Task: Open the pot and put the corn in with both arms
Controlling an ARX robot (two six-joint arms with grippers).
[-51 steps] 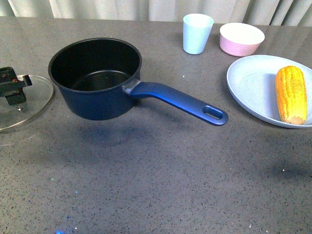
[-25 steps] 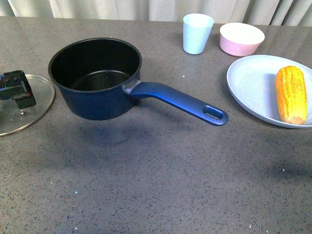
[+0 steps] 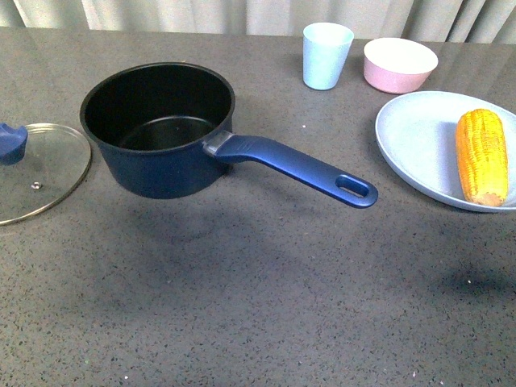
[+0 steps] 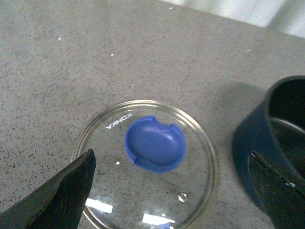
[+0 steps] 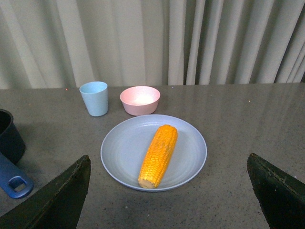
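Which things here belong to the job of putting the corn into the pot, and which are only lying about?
For the job: dark blue saucepan; its glass lid, already off and lying beside it; corn cob.
Lying about: light blue cup; pink bowl; light blue plate under the corn.

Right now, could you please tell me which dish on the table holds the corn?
The pale blue plate: the corn lies on it, while the pot and pink bowl show none.

Front overview; wrists over lid (image 4: 153, 150), toward corn (image 5: 158, 155)
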